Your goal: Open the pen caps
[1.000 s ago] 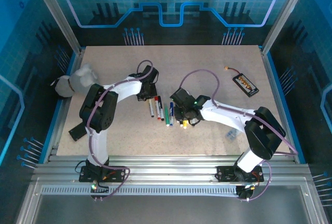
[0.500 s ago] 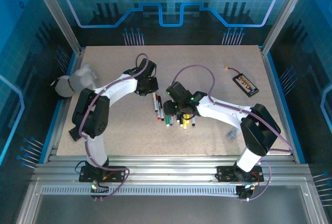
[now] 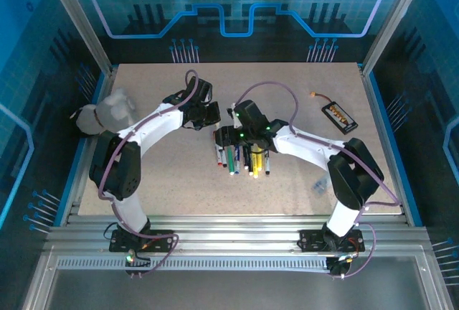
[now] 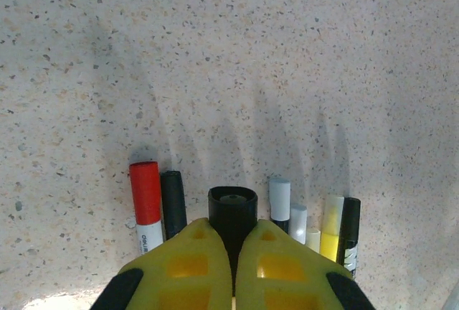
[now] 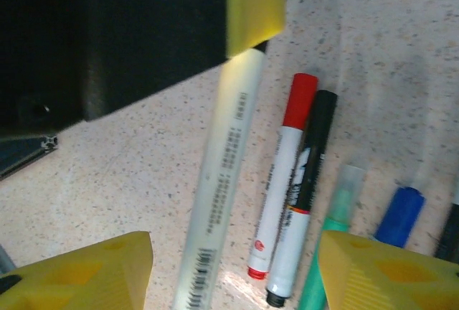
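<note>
the table is a flat, pale slab, matte and flecked with dark specks like stone composite. it has a blue edge. glass panels with glowing blue line patterns wall it in, and ribbed aluminium rails run along the near side. a soft, crumpled white bundle sits at the left edge. a flat black device with an orange label lies far right.

the pens are thin smooth plastic cylinders, lying side by side mid-table. their caps are on: a glossy red cap next to a dark one, then white, yellow and black ends further right.

the left gripper has its yellow, pocketed fingers clenched on a black cap, a stubby tube with a recessed end. from it runs a white pen printed with small text.

the right gripper is released. its yellow fingers stand wide on either side of that white barrel, not touching it.
</note>
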Robot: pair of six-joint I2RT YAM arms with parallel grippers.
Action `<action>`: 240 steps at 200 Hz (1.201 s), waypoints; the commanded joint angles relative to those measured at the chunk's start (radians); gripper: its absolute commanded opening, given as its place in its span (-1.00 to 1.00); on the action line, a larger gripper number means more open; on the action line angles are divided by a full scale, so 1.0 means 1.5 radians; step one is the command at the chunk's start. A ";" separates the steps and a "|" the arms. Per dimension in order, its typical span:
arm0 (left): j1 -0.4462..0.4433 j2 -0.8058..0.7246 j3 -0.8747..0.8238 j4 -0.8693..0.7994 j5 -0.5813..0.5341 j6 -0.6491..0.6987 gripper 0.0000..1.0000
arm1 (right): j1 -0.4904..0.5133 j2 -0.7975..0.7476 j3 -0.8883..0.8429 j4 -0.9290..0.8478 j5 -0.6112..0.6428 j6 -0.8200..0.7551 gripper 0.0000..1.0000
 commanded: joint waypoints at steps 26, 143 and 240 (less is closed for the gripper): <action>-0.009 -0.031 0.005 0.004 0.029 -0.016 -1.00 | -0.006 0.051 0.037 0.031 -0.050 0.022 0.04; -0.010 -0.056 -0.031 0.009 -0.011 -0.033 -0.26 | -0.037 -0.002 -0.028 0.060 -0.096 0.011 -1.00; -0.009 -0.025 -0.030 0.029 0.007 -0.042 -0.29 | -0.026 -0.001 -0.018 0.060 -0.116 0.011 -1.00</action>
